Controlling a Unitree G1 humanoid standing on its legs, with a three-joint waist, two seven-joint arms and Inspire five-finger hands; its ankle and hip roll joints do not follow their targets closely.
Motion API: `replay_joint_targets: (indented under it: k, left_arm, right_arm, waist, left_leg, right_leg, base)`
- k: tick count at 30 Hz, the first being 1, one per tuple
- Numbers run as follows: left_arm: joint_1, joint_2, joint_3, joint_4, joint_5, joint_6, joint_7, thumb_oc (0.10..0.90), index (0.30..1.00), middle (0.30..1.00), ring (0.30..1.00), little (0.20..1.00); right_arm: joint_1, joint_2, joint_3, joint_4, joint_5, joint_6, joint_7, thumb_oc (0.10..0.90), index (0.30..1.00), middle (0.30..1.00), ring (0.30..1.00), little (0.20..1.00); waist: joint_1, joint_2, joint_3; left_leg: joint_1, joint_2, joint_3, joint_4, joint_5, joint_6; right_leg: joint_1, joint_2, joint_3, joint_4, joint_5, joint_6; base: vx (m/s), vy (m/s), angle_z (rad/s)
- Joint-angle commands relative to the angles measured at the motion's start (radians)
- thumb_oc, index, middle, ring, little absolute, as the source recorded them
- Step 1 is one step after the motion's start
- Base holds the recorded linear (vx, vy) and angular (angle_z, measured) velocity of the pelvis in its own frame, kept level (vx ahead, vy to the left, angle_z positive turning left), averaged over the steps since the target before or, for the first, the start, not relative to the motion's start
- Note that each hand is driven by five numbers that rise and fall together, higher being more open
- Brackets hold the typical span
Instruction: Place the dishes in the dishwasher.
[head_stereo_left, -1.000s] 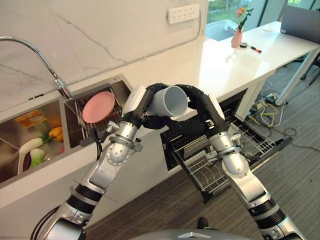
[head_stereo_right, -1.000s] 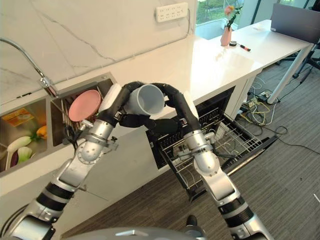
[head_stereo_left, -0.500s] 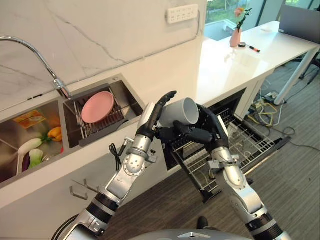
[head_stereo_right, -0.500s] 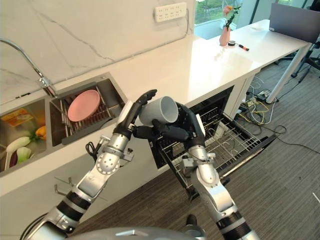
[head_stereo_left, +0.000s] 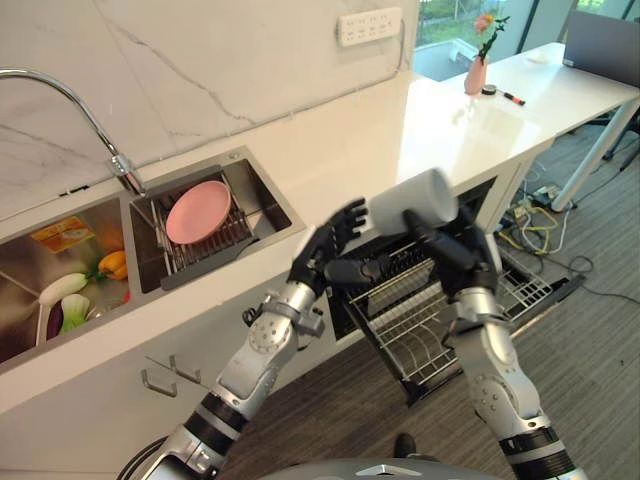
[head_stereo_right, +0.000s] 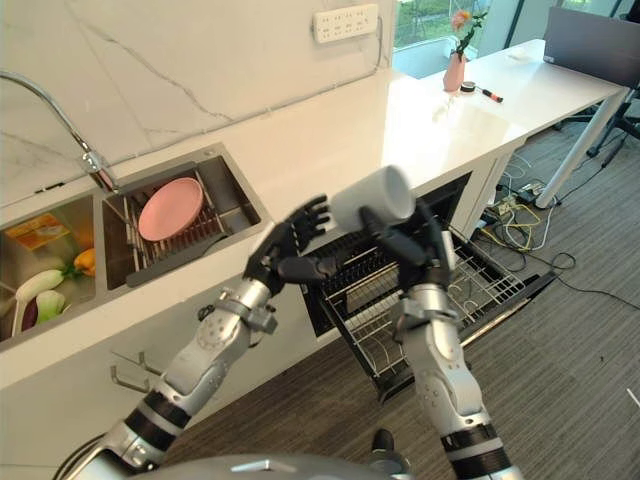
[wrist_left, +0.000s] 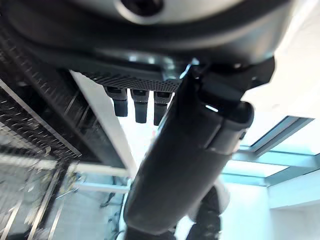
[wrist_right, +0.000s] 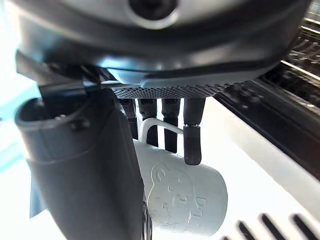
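The fingers (wrist_right: 191, 145) of the right hand (head_stereo_left: 462, 262) are curled round a white mug (head_stereo_left: 412, 203), with the thumb set against its wall; in the right wrist view the mug's handle is seen among the fingers. The mug is held in the air, above the pulled-out dishwasher rack (head_stereo_left: 420, 325) and in front of the edge of the white table (head_stereo_left: 420, 130). Its long axis is tilted, running up and toward the robot's right.

The left hand (head_stereo_left: 330, 250) is seen just beside the mug, on the mug's left. Its fingers are spread and nearly straight, and nothing is gripped by them. Whether a fingertip touches the mug cannot be told.

The mug is thus carried by the right hand alone, which is also the hand nearer to the rack. The rack lies below the mug and slightly to the robot's right. It is judged that the coming move calls for the mug to be lowered and its axis turned, so that it seats among the rack wires.

A pink plate (head_stereo_left: 196, 211) is left standing in the wire drainer in the sink (head_stereo_left: 262, 190), well apart from both hands, on the robot's left. It is judged that this dish remains to be loaded.
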Motion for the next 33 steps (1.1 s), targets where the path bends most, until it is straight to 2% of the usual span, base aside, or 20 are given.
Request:
replay_joint_targets:
  k: [1, 6, 9, 10, 14, 15, 17, 19, 20, 22, 27, 29, 33]
  left_arm:
    - [-0.047, 0.025, -0.050, -0.069, -0.009, -0.054, -0.065, 0.800, 0.900, 0.900, 0.900, 0.900]
    - [-0.030, 0.031, -0.042, -0.073, -0.044, -0.037, -0.086, 0.800, 0.900, 0.900, 0.900, 0.900]
    - [-0.006, 0.045, -0.045, -0.064, -0.092, -0.008, -0.142, 0.800, 0.900, 0.900, 0.900, 0.900]
    - [-0.007, 0.044, -0.046, -0.064, -0.093, -0.007, -0.143, 0.800, 0.900, 0.900, 0.900, 0.900]
    - [0.010, 0.077, -0.062, -0.042, -0.119, 0.026, -0.196, 0.800, 0.900, 0.900, 0.900, 0.900]
    - [0.029, 0.107, -0.045, -0.053, -0.123, 0.036, -0.215, 0.800, 0.900, 0.900, 0.900, 0.900]
    - [0.074, 0.140, -0.025, -0.053, -0.149, 0.055, -0.239, 0.800, 0.900, 0.900, 0.900, 0.900]
    - [0.088, 0.150, -0.015, -0.063, -0.161, 0.061, -0.248, 0.800, 0.900, 0.900, 0.900, 0.900]
    - [0.143, 0.188, 0.012, -0.059, -0.194, 0.074, -0.268, 0.800, 0.900, 0.900, 0.900, 0.900]
    - [0.182, 0.212, 0.034, -0.059, -0.207, 0.078, -0.279, 0.800, 0.900, 0.900, 0.900, 0.900]
    - [0.270, 0.239, 0.100, -0.016, -0.221, 0.079, -0.280, 0.800, 0.900, 0.900, 0.900, 0.900]
    - [0.282, 0.257, 0.109, -0.013, -0.218, 0.073, -0.271, 0.800, 0.900, 0.900, 0.900, 0.900]
    - [0.276, 0.263, 0.114, 0.013, -0.249, 0.057, -0.233, 0.800, 0.900, 0.900, 0.900, 0.900]
  right_arm:
    - [-0.169, 0.025, -0.102, -0.139, 0.008, -0.134, 0.041, 0.400, 0.300, 0.300, 0.300, 0.300]
    - [-0.145, -0.001, -0.152, -0.130, -0.010, -0.119, 0.047, 0.400, 0.300, 0.300, 0.300, 0.300]
    - [-0.121, -0.094, -0.199, -0.082, -0.062, -0.064, 0.074, 0.400, 0.300, 0.300, 0.300, 0.300]
    - [-0.122, -0.097, -0.201, -0.080, -0.061, -0.064, 0.075, 0.400, 0.300, 0.300, 0.300, 0.300]
    - [-0.093, -0.210, -0.225, -0.028, -0.042, -0.020, 0.140, 0.400, 0.300, 0.300, 0.300, 0.300]
    - [-0.067, -0.267, -0.242, -0.024, -0.040, 0.004, 0.178, 0.400, 0.300, 0.300, 0.300, 0.300]
    - [-0.042, -0.326, -0.252, -0.028, -0.050, 0.027, 0.216, 0.400, 0.300, 0.300, 0.300, 0.300]
    - [-0.033, -0.337, -0.264, -0.028, -0.047, 0.034, 0.222, 0.400, 0.300, 0.300, 0.300, 0.300]
    - [-0.018, -0.380, -0.263, -0.022, -0.062, 0.045, 0.257, 0.400, 0.300, 0.300, 0.300, 0.300]
    - [-0.007, -0.407, -0.270, -0.017, -0.084, 0.057, 0.276, 0.400, 0.300, 0.300, 0.300, 0.300]
    - [0.045, -0.475, -0.245, 0.000, -0.111, 0.092, 0.342, 0.400, 0.300, 0.300, 0.300, 0.300]
    - [0.037, -0.496, -0.221, 0.011, -0.120, 0.099, 0.362, 0.400, 0.300, 0.300, 0.300, 0.300]
    - [-0.037, -0.560, -0.146, 0.049, -0.138, 0.108, 0.374, 0.400, 0.300, 0.300, 0.300, 0.300]
  waist:
    - [-0.006, -0.085, -0.024]
    - [-0.008, -0.091, -0.023]
    - [-0.014, -0.098, -0.019]
    - [-0.013, -0.096, -0.020]
    - [-0.021, -0.098, -0.011]
    - [-0.023, -0.098, -0.004]
    - [-0.024, -0.097, 0.009]
    - [-0.025, -0.096, 0.008]
    - [-0.022, -0.094, 0.016]
    - [-0.019, -0.094, 0.021]
    - [-0.009, -0.095, 0.036]
    - [0.001, -0.096, 0.056]
    - [0.025, -0.097, 0.147]
  left_leg:
    - [-0.018, 0.064, 0.005, 0.004, 0.019, -0.042]
    - [-0.021, 0.067, 0.003, 0.004, 0.021, -0.043]
    - [-0.022, 0.069, 0.005, 0.004, 0.022, -0.046]
    - [-0.022, 0.070, 0.004, 0.004, 0.022, -0.046]
    - [-0.027, 0.068, 0.006, 0.004, 0.026, -0.048]
    - [-0.032, 0.067, 0.005, 0.004, 0.029, -0.049]
    - [-0.041, 0.068, 0.003, 0.004, 0.034, -0.050]
    - [-0.044, 0.066, 0.002, 0.004, 0.034, -0.050]
    - [-0.045, 0.065, 0.004, 0.004, 0.036, -0.051]
    - [-0.044, 0.064, 0.005, 0.004, 0.036, -0.052]
    - [-0.048, 0.063, -0.002, 0.004, 0.040, -0.054]
    - [-0.062, 0.062, -0.008, 0.004, 0.046, -0.054]
    - [-0.120, 0.059, -0.029, 0.009, 0.071, -0.049]
  right_leg:
    - [0.097, -0.083, -0.001, 0.021, -0.104, 0.138]
    - [0.095, -0.078, -0.001, 0.021, -0.107, 0.134]
    - [0.094, -0.075, -0.002, 0.020, -0.106, 0.134]
    - [0.094, -0.075, -0.002, 0.020, -0.106, 0.134]
    - [0.088, -0.074, 0.000, 0.022, -0.104, 0.135]
    - [0.084, -0.075, 0.000, 0.024, -0.102, 0.136]
    - [0.074, -0.076, -0.001, 0.027, -0.101, 0.137]
    - [0.071, -0.076, 0.000, 0.027, -0.100, 0.136]
    - [0.070, -0.077, 0.000, 0.028, -0.100, 0.135]
    - [0.070, -0.077, -0.001, 0.028, -0.100, 0.135]
    - [0.068, -0.079, -0.008, 0.033, -0.101, 0.135]
    - [0.055, -0.081, -0.010, 0.042, -0.102, 0.136]
    - [-0.019, -0.093, -0.007, 0.095, -0.102, 0.131]
  base:
    - [0.01, 0.006, -0.10]
    - [0.00, 0.001, -0.03]
    - [0.00, 0.000, 0.00]
    - [0.01, 0.007, 0.04]
    - [0.00, 0.003, 0.01]
    - [0.00, 0.000, 0.00]
    - [-0.03, 0.025, 0.01]
    - [0.00, 0.000, 0.00]
    - [0.00, 0.000, 0.00]
    - [0.00, 0.013, -0.02]
    - [-0.01, 0.002, 0.01]
    - [-0.11, 0.009, 0.07]
    - [-0.24, 0.007, 0.12]
